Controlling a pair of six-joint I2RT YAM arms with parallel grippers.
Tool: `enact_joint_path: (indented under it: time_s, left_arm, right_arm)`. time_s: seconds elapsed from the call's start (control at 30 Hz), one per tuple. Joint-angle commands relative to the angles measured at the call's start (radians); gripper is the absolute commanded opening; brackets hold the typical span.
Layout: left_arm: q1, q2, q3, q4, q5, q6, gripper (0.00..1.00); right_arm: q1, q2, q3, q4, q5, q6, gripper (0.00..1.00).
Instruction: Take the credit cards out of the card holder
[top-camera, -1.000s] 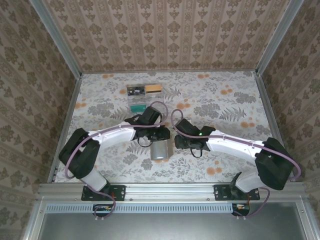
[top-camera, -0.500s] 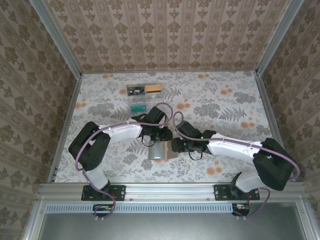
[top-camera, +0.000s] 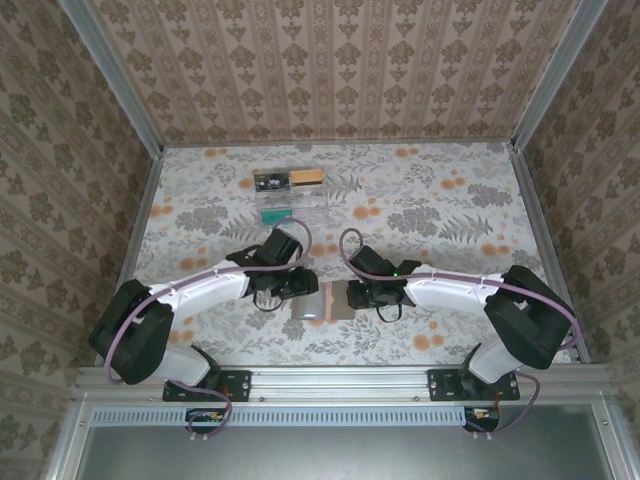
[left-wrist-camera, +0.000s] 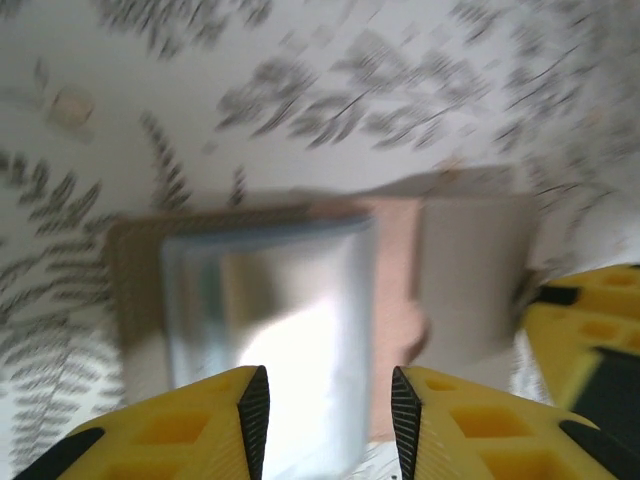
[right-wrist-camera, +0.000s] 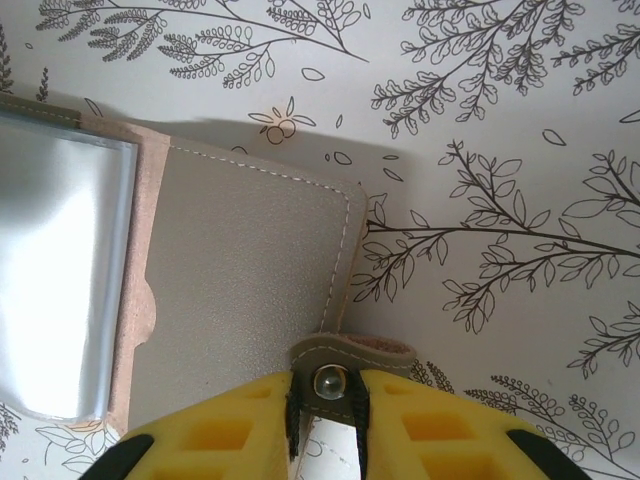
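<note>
Shows light, floppy wallet (top-camera: 320, 302) spread flat, right gripper (right-wrist-camera: 328, 400) clamped on its snap tab (right-wrist-camera: 352, 349), left gripper (left-wrist-camera: 328, 400) parted above its glossy pocket (left-wrist-camera: 270, 300); likely best steadied by that tab.

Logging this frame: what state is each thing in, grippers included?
card holder: unfolded flat on the table, inner faces up.
snap tab: pinched between the right gripper's fingers.
right gripper: closed on the snap tab.
left gripper: open, nothing between its fingers, above the shiny pocket panel.
clear tray: upright at the far side, untouched.
credit cards: cannot tell whether any sit in the pockets.
</note>
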Motion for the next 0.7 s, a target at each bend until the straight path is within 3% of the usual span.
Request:
enact_joint_path:
  time_s: [0.0,0.27,0.67]
  left_arm:
    - [0.008,-0.009,-0.025,-0.027,-0.011,-0.028,0.41]
    - [0.009,0.006,-0.041,-0.02,-0.022,-0.03,0.41]
    - [0.008,0.038,-0.06,0.105,0.075,-0.012,0.4]
  right_arm:
    - [-0.005,0.02,0.023,-0.028,0.025,-0.02,0.25]
    - [-0.004,0.017,0.015,-0.025,0.024,-0.012,0.25]
    - [-0.005,0.013,0.003,-0.013,0.023,0.003,0.27]
